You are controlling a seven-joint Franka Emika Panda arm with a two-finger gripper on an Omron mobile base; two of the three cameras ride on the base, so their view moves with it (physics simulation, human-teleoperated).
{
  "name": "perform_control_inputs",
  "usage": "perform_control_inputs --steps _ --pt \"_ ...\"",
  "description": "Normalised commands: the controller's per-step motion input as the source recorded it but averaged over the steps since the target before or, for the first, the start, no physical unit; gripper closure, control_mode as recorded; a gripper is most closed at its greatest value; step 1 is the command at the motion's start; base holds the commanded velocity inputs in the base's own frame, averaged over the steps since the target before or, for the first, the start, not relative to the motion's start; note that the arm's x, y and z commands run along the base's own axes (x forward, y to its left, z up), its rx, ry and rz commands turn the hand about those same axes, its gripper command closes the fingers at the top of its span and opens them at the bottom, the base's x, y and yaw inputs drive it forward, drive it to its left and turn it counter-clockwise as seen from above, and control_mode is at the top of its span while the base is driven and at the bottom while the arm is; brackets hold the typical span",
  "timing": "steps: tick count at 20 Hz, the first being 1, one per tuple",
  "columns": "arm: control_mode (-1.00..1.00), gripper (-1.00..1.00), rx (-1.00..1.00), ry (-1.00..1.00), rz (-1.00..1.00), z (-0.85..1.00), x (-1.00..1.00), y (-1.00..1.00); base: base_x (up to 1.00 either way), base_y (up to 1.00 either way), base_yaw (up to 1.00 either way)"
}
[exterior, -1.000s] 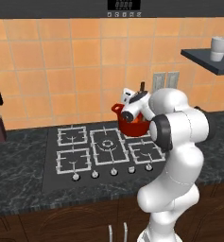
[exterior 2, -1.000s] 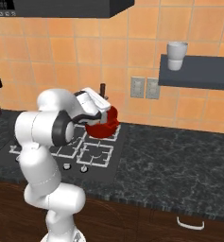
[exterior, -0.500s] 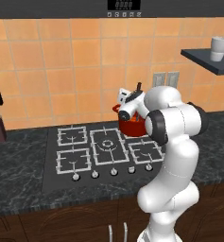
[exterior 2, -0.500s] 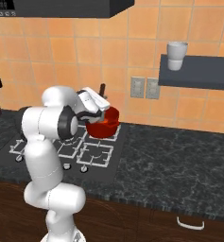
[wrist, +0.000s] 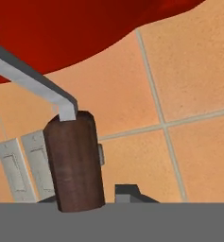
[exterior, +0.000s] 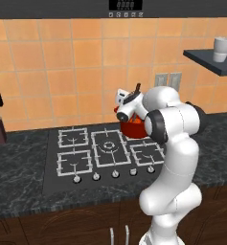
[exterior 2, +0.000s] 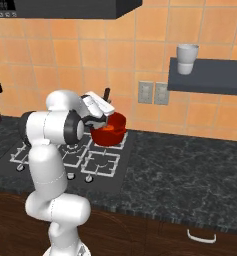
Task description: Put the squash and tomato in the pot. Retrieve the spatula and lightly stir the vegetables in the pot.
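Change: the arm has swung slightly left over the pot (exterior: 133, 128).
Gripper (exterior 2: 106, 103): clamped on the spatula (wrist: 74, 160) handle, blade down in the pot.
Pot: on the back right burner; orange squash (exterior 2: 110, 128) inside.

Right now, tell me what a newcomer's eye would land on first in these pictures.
The big white robot arm bends over the black stovetop, its gripper shut on the spatula's reddish-brown wooden handle. Under the hand sits the round bright red pot on the back right burner, with something orange inside. In the hand view the spatula's grey metal neck runs into the pot.
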Motion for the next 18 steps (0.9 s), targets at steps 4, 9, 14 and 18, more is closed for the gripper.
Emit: perform_control_inputs --steps 4,9,14,18 --pt "-1.00 1.00 -0.01 0.00 0.17 0.00 0.02 -0.24 0.00 0.00 0.00" --pt "-1.00 1.00 -0.03 0.11 0.15 0.00 0.00 -0.29 0.00 0.00 0.00" --pt "-1.00 1.00 -0.05 0.02 0.03 -0.01 0.04 -0.09 0.00 0.00 0.00" --pt "-1.00 1.00 -0.05 0.00 0.02 -0.09 0.01 -0.26 0.00 0.00 0.00"
